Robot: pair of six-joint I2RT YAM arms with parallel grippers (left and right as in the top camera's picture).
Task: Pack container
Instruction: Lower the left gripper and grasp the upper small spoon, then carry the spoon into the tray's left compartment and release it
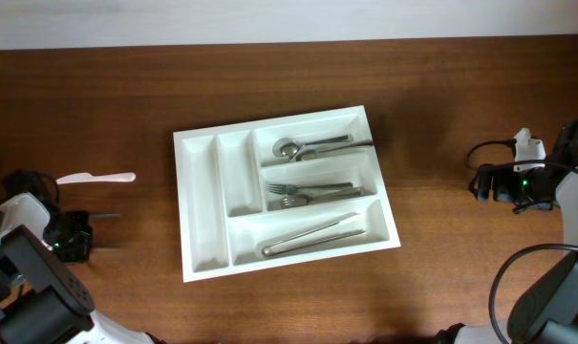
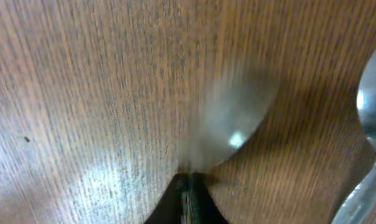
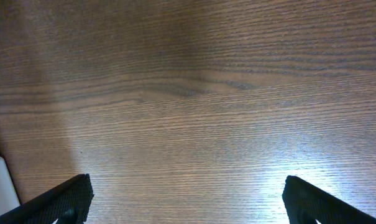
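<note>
Left tool (image 2: 189, 183), lower left: clenched, tips against a blurred spoon (image 2: 231, 124); grip unclear. Container (image 1: 201, 205), centre of tabletop (image 1: 460, 96): long axis left-right, right end slightly higher, narrow compartments left. Right tool (image 3: 186, 186), right edge: spread wide, empty.

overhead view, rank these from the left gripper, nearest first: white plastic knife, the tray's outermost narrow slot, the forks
1. white plastic knife: on the bare table, close to the left gripper.
2. outermost narrow slot: on the side of the container that faces the left arm.
3. forks: in the middle wide compartment, deeper into the tray.
</note>
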